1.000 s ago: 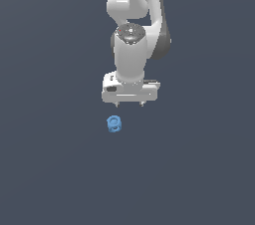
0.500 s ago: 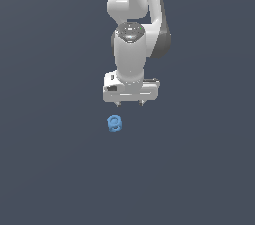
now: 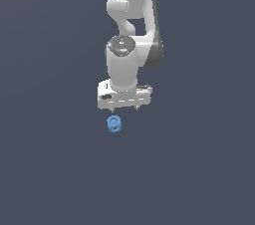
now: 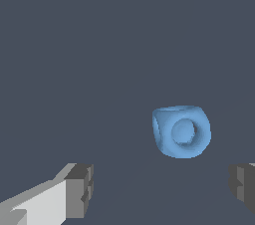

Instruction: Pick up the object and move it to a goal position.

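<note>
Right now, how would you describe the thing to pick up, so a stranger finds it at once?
Find the white arm's hand in the exterior view. Just below it on the plain grey ground lies the object: small, bright blue, rounded, with round holes. It is the only coloured thing there.

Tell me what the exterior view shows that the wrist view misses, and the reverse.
Only the exterior view shows the white arm and the whole claw hanging just above the blue piece. Only the wrist view shows the piece close enough to see a round hole in its face, and the claw's two grey fingertips standing wide apart with nothing between them. Both show the blue piece lying free on the dark floor.
</note>
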